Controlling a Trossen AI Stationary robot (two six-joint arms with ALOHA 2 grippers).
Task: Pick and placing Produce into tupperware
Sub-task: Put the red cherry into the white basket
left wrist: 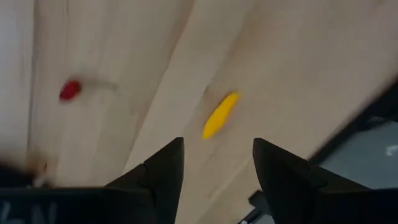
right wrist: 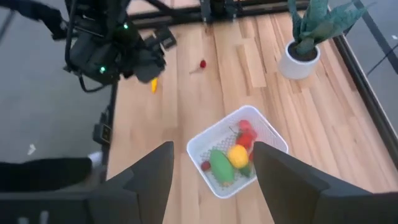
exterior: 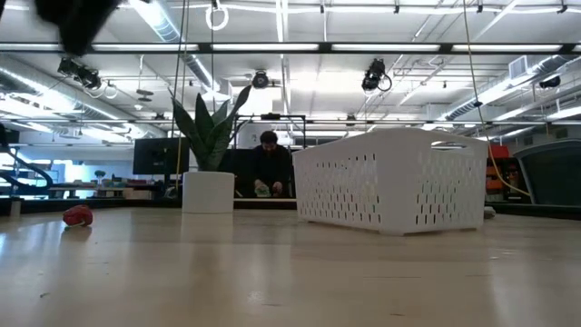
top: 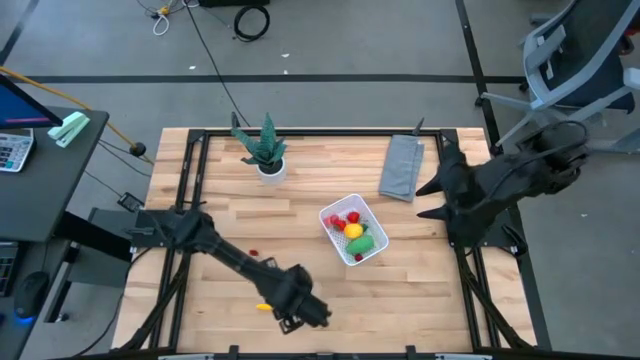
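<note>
thin yellow piece (left wrist: 220, 115) lies just beyond the open left pincer (left wrist: 216, 163).

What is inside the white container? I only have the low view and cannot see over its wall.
Observer: The tupperware holds a green oblong, a yellow piece and some red pieces.
Operator: Is any produce loose on the table besides the red piece on my left?
Observer: Yes, a thin yellow-orange piece lies near the table's front edge.
Operator: Where is the left tool?
Observer: The left tool hovers over that piece, open and not touching it.
Operator: And the right one?
Observer: The right tool waits open above the table's right side.
</note>
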